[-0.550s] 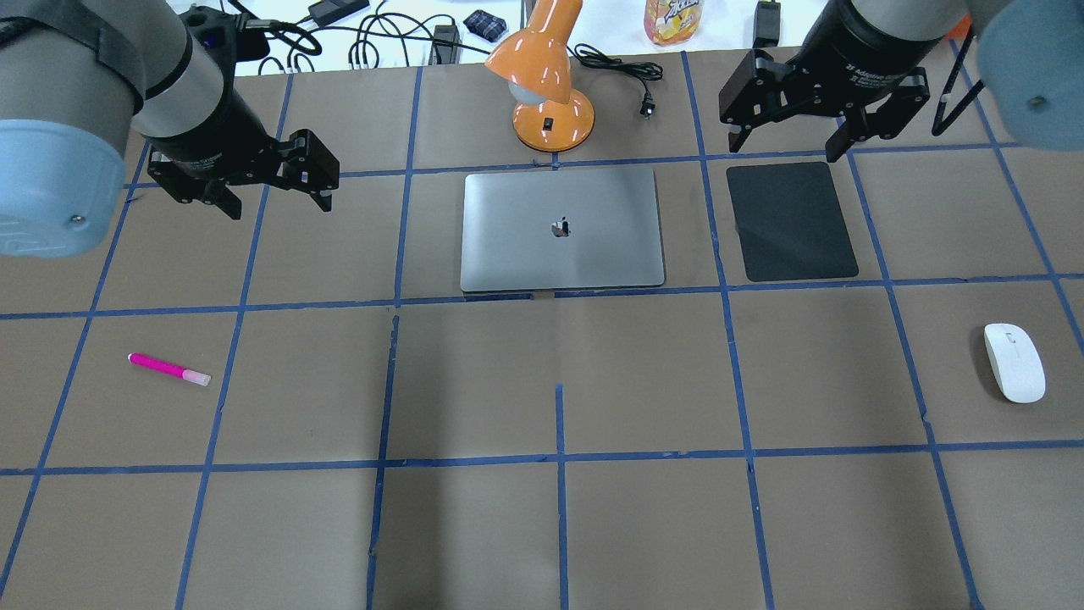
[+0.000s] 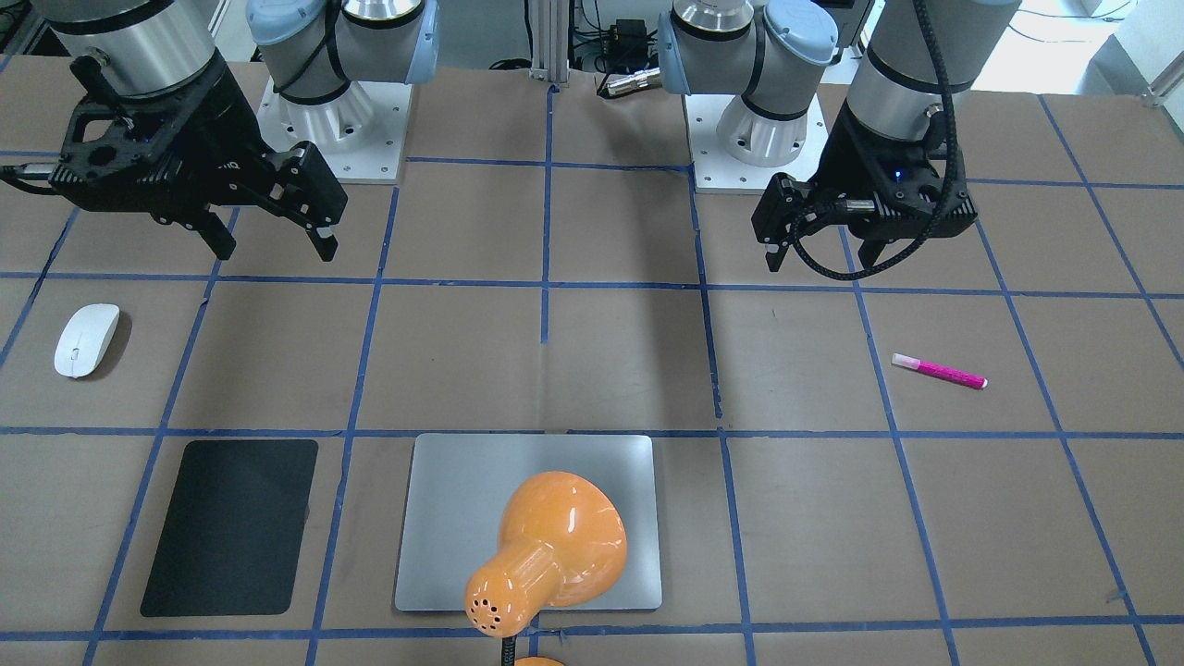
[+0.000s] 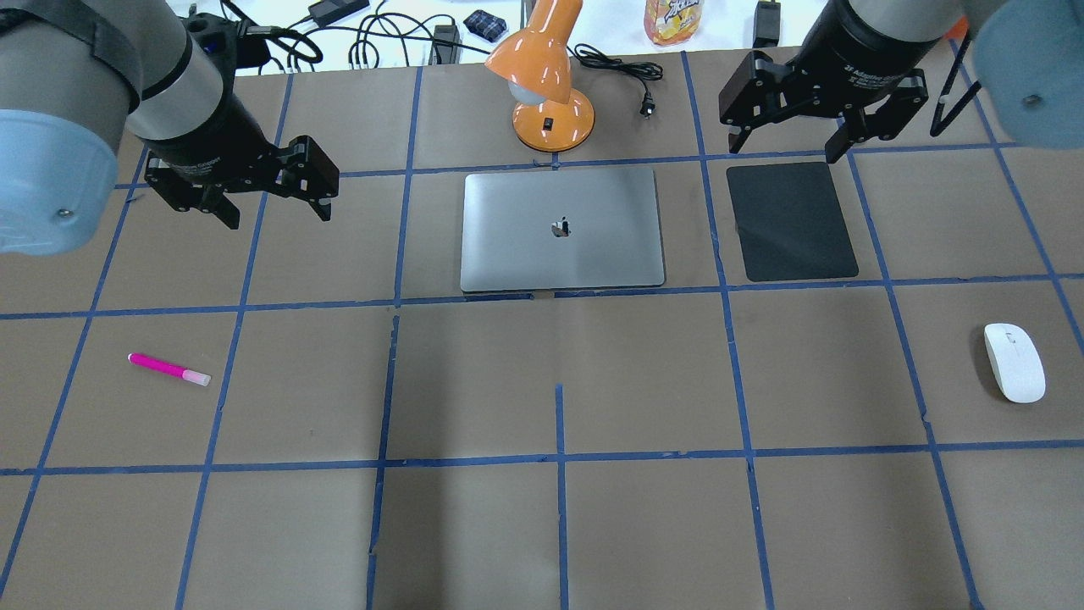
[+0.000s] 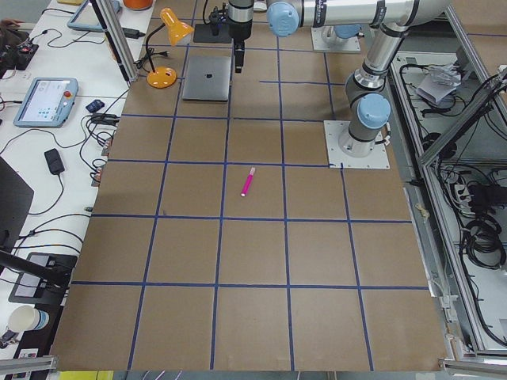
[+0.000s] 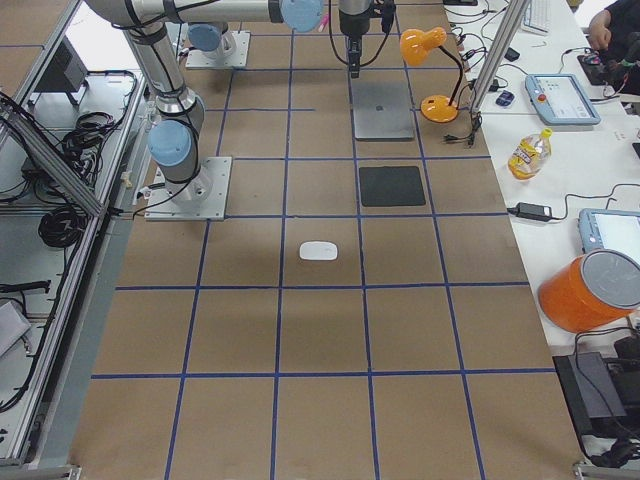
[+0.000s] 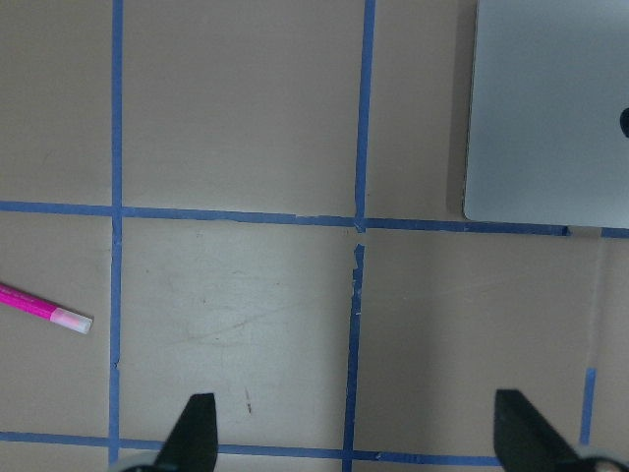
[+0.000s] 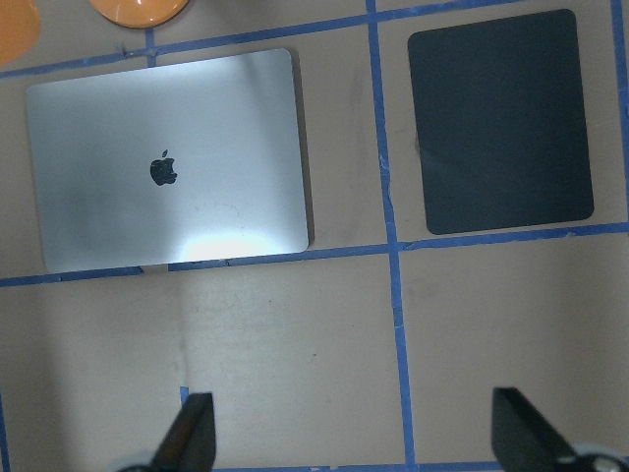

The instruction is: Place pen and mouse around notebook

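Observation:
The magenta pen [image 3: 169, 369] [image 2: 939, 371] [image 6: 44, 310] lies flat on the table's left side, nearer the robot than my left gripper [image 3: 278, 212] [image 2: 823, 259], which hangs open and empty above the table. The white mouse [image 3: 1014, 362] [image 2: 86, 339] [image 5: 318, 251] rests at the far right. My right gripper [image 3: 785, 148] [image 2: 276, 248] is open and empty, high above the table on my side of a black pad [image 3: 792, 220]. The silver notebook [image 3: 561, 229] [image 7: 167, 157] [image 6: 550, 108] lies closed at centre back, between the two grippers.
An orange desk lamp [image 3: 550, 93] [image 2: 546, 555] stands just behind the notebook, its shade leaning over it in the front-facing view. Its cord and plug [image 3: 648, 106] trail to the right. Cables, a bottle and tablets sit on the white bench beyond the table.
Both arms have shifted only slightly; the grippers stay open. Pen, mouse and notebook have not moved.

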Controlling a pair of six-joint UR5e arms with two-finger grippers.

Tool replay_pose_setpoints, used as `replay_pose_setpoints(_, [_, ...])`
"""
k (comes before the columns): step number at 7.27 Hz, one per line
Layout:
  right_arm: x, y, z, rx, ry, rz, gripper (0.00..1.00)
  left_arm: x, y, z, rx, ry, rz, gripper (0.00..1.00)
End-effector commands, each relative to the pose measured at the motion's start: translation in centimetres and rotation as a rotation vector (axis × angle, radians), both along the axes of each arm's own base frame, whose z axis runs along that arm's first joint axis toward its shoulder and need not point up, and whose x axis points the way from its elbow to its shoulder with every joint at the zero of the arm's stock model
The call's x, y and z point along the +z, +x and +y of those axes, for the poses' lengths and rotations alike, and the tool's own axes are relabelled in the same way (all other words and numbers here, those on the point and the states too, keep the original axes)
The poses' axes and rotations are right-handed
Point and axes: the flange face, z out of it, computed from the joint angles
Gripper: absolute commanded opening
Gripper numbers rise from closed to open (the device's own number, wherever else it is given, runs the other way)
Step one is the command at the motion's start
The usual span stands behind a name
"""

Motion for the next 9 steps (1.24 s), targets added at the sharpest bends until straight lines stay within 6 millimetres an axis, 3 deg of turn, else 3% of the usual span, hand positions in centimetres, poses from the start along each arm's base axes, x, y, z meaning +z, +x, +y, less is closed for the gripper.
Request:
replay_pose_setpoints(1, [0.6,-0.2,-0.1,-0.005,-0.014,0.004,1.00,0.2,0.1,0.0,-0.008,-0.001,-0.001,1.00])
replay_pose_setpoints(2, [0.9,-0.7,0.0,-0.003,-0.006,0.027,1.00,0.0,0.2,-0.1,-0.008,0.000,0.003,1.00])
replay_pose_setpoints(3, [-0.5,-2.1,-0.3,0.000,0.020,0.063,1.00,0.0,0.2,-0.2,-0.009,0.000,0.000,1.00])
replay_pose_setpoints(4, [-1.5,-5.8,-1.5,-0.028,0.041,0.121,1.00,0.2,0.0,0.5,-0.012,0.013,-0.002,1.00])
replay_pose_setpoints(5, [-3.2,-11.5,-2.6,-0.120,0.093,0.111,1.00,0.4,0.3,0.7,-0.007,0.027,-0.009,1.00])
replay_pose_setpoints(6, [-5.3,-16.0,-2.3,-0.118,0.129,0.103,1.00,0.4,0.3,0.6,-0.005,0.026,0.004,1.00])
replay_pose_setpoints(7, [-8.3,-20.0,-1.3,-0.011,0.153,0.098,1.00,0.3,0.3,0.5,-0.005,0.029,0.006,1.00])
replay_pose_setpoints(9, [-13.7,-27.8,0.7,0.049,0.061,0.197,1.00,-0.2,0.2,0.2,0.067,0.039,0.000,1.00])
